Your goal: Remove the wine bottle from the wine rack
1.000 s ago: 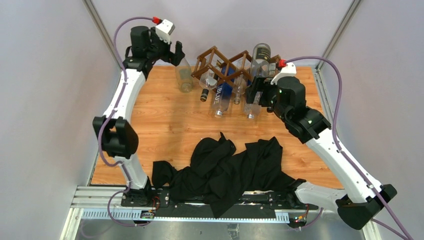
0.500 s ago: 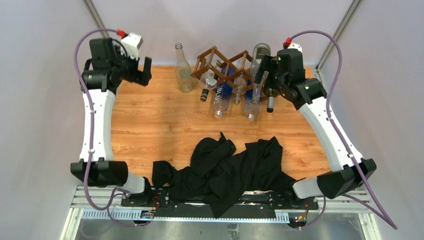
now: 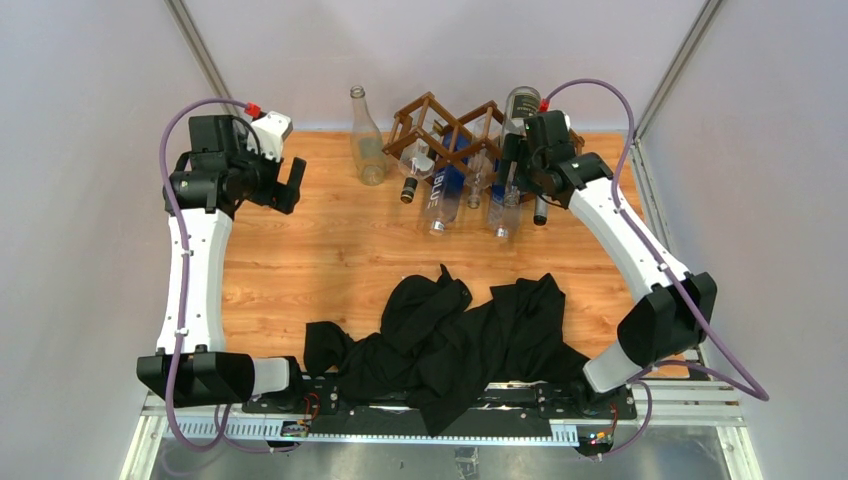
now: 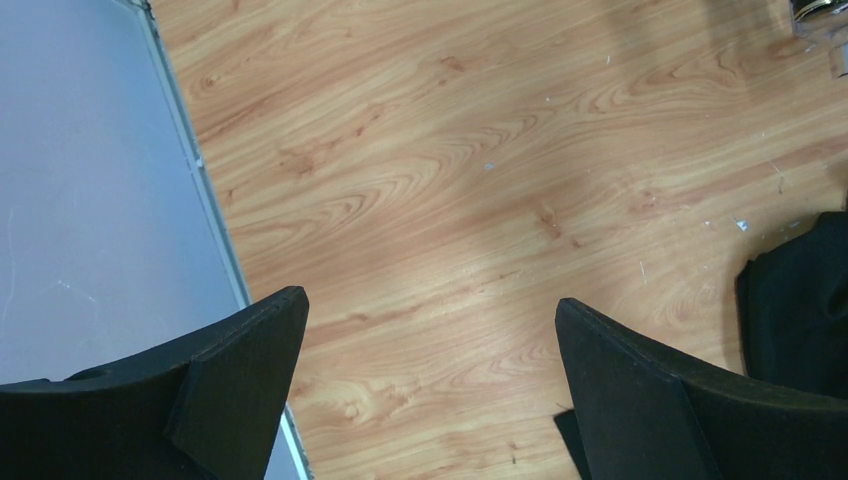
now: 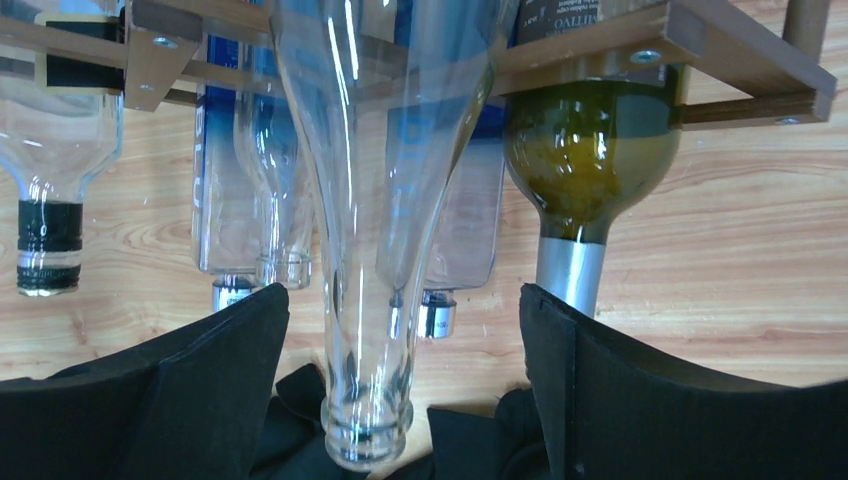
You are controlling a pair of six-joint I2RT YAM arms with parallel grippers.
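The dark brown wine rack (image 3: 447, 130) stands at the back of the table and holds several bottles lying neck-forward. My right gripper (image 3: 512, 168) is at its right end. In the right wrist view the right gripper (image 5: 400, 340) is open. A clear bottle's neck (image 5: 365, 300) hangs between the fingers (image 5: 215, 380), touching neither. A green wine bottle with a silver foil neck (image 5: 580, 170) lies in the rack cell (image 5: 690, 40) just to the right. My left gripper (image 3: 290, 185) is open and empty over bare wood (image 4: 430, 200) at the far left.
A clear bottle (image 3: 368, 140) stands upright left of the rack. Blue-labelled bottles (image 5: 225, 150) and a black-capped clear bottle (image 5: 48, 230) lie in other cells. A black cloth (image 3: 450, 340) is heaped at the near edge. The left table edge (image 4: 215, 220) is beside my left gripper.
My left gripper has drawn back to the left, away from the upright clear bottle. My right gripper has moved down to the rack's right end, round a clear bottle's neck.
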